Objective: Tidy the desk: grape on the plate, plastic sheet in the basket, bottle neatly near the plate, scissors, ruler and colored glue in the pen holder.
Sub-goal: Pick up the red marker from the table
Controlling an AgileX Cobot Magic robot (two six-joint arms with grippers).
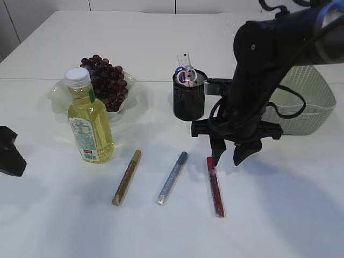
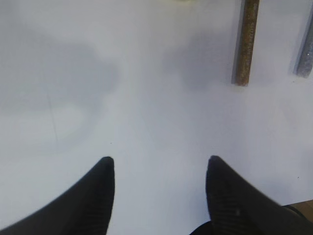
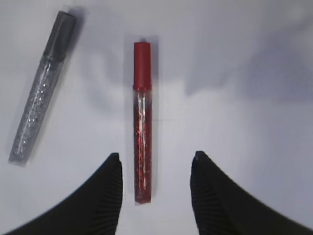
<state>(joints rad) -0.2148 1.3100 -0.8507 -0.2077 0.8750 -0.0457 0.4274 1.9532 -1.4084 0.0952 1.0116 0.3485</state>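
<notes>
Three glue tubes lie on the white table: gold [image 1: 127,177], silver [image 1: 172,177] and red [image 1: 215,186]. My right gripper [image 1: 229,156] is open above the far end of the red glue; in the right wrist view the red tube [image 3: 143,122] lies between the open jaws [image 3: 155,161], with the silver tube [image 3: 41,88] to its left. Grapes [image 1: 106,80] lie on the plate [image 1: 58,97]. The bottle [image 1: 87,117] stands in front of the plate. The black pen holder [image 1: 188,97] holds scissors [image 1: 186,73] and a ruler [image 1: 183,58]. My left gripper [image 2: 159,164] is open and empty over bare table; the gold tube [image 2: 245,41] shows ahead of it.
A pale green basket [image 1: 306,99] stands at the right behind my right arm. My left gripper [image 1: 9,150] sits at the left edge of the exterior view. No plastic sheet shows.
</notes>
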